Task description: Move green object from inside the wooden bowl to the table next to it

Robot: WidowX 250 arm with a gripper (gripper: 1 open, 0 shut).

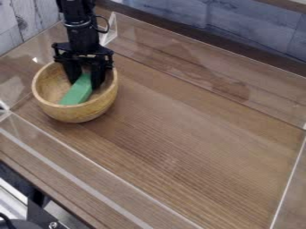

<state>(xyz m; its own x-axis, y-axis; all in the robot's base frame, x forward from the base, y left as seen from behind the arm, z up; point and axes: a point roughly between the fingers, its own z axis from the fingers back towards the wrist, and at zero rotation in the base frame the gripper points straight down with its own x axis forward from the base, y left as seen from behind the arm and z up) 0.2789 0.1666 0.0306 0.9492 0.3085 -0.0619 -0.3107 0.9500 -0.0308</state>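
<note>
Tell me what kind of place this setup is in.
Probably a robot lab workcell: a dark wood-grain table fenced by clear acrylic walls, one black gripper reaching into a wooden bowl holding a green block.

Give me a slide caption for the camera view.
Gripper shut on the green object inside the wooden bowl on the table.

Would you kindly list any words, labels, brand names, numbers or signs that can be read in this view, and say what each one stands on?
None: no readable text shows anywhere in this view.
The green block, the wooden bowl and the table are plain and unmarked.
The black claw and its arm show no legible label at this size.
The acrylic walls carry only reflections.
</note>
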